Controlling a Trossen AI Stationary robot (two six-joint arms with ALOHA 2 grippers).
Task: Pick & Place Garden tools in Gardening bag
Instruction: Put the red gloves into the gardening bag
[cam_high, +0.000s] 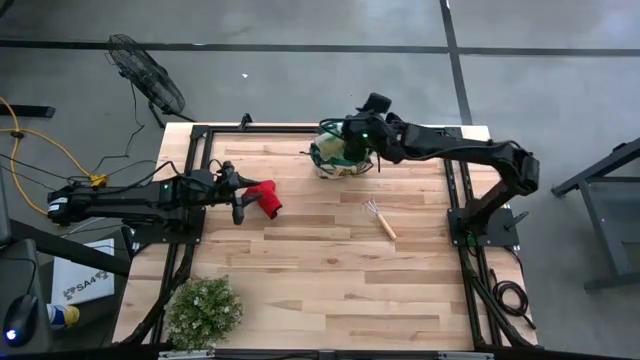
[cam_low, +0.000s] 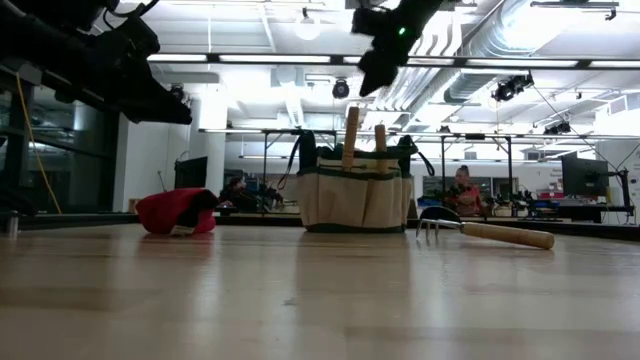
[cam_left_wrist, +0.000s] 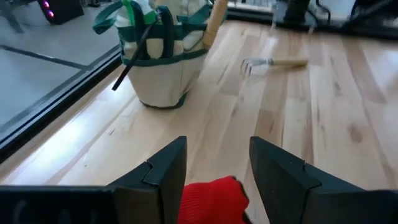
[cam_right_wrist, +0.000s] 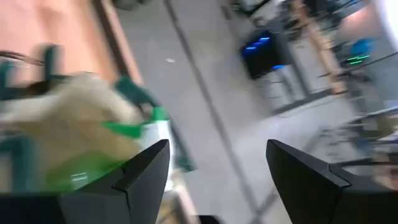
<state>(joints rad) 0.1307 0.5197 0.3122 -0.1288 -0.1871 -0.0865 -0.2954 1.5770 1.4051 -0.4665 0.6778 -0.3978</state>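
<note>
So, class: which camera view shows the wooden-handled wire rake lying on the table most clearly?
The low view: the wooden-handled wire rake lies side-on, tines and handle plain, right of the beige fabric bag. The high view shows it small; the left wrist view distant; the right wrist view not at all.

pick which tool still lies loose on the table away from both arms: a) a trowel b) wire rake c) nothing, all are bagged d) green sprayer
b: the wire rake lies flat on the bare wood, apart from the gardening bag, with neither the left pincer nor the right pincer near it.
</note>
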